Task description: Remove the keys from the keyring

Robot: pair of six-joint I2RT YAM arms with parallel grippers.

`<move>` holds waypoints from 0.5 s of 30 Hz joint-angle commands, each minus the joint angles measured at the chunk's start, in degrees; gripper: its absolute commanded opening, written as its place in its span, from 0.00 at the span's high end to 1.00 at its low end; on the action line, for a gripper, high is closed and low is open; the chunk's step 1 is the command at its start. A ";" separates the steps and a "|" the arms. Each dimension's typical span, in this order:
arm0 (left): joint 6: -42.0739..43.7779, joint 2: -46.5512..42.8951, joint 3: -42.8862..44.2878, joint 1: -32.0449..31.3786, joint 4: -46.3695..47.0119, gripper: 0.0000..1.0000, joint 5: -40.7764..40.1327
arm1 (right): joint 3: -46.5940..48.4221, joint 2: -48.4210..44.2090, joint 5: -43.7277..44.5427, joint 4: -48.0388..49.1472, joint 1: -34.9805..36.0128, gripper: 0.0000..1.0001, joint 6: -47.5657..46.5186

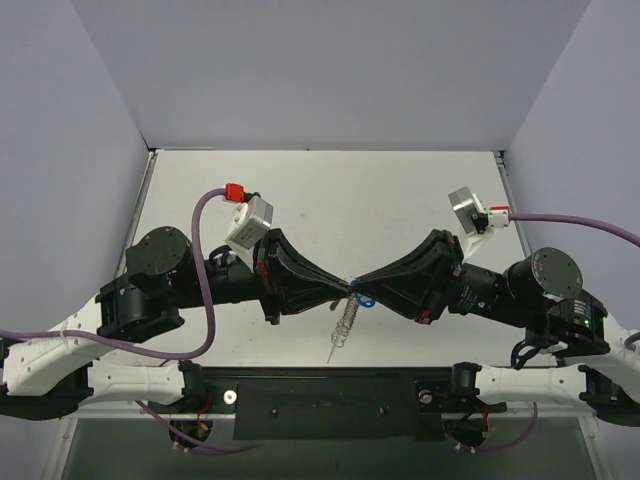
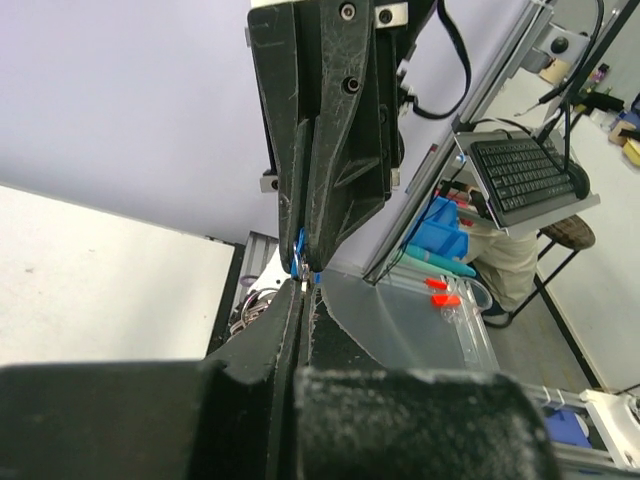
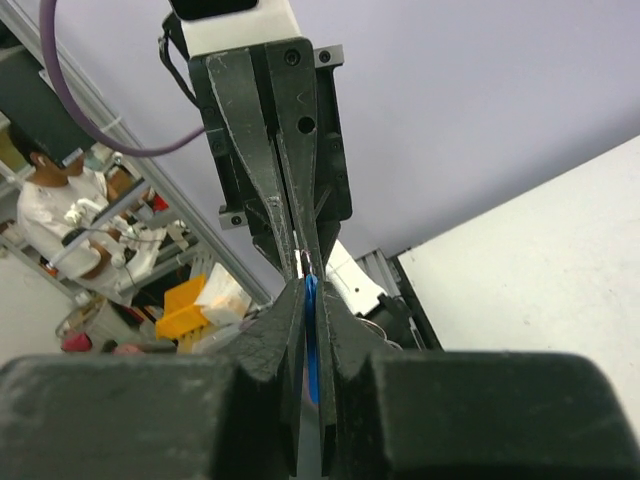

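Observation:
My two grippers meet tip to tip above the table's near middle. My right gripper is shut on the blue-headed key. A bit of blue shows at its tips, and also in the left wrist view. My left gripper is shut on a thin pale piece, the keyring, which is mostly hidden between the jaws. The silver chain hangs down from the meeting point, ending in a thin silver tip. I cannot tell whether that is the plain silver key.
The white table lies below, walled by pale panels at the back and sides. A black rail runs along the near edge between the arm bases. Purple cables loop off both wrists.

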 commanded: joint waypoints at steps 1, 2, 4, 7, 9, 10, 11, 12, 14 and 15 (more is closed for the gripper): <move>2.06 2.03 4.38 1.05 -5.35 1.00 2.61 | 7.01 2.78 -6.95 -11.41 0.60 1.00 -4.02; 2.15 2.38 4.91 1.40 -6.85 1.00 3.49 | 7.90 3.14 -7.38 -14.30 0.60 1.00 -4.90; 2.41 2.99 5.97 1.93 -9.31 1.00 5.86 | 9.92 3.84 -8.26 -18.61 0.60 1.00 -6.13; 2.94 3.70 7.72 2.72 -12.22 1.00 8.59 | 11.85 4.89 -9.14 -22.58 0.60 1.00 -7.36; 3.11 4.05 8.08 2.98 -13.71 1.00 9.47 | 12.04 5.07 -9.23 -24.08 0.51 1.00 -7.72; 3.03 4.14 8.08 3.07 -14.33 1.00 9.83 | 12.12 4.99 -9.32 -24.61 0.51 1.00 -7.89; 3.02 4.14 7.99 3.16 -14.51 1.00 10.35 | 11.86 4.64 -9.15 -24.61 0.51 1.00 -7.90; 2.85 4.14 7.82 3.25 -14.86 1.00 10.44 | 11.69 4.46 -9.15 -24.27 0.51 1.00 -7.90; 2.50 4.14 7.55 3.34 -15.12 1.00 11.67 | 11.77 4.11 -9.32 -24.26 0.60 1.00 -7.89; 2.41 4.22 7.55 3.34 -15.21 1.00 12.89 | 11.95 4.11 -9.67 -24.35 0.60 1.00 -7.98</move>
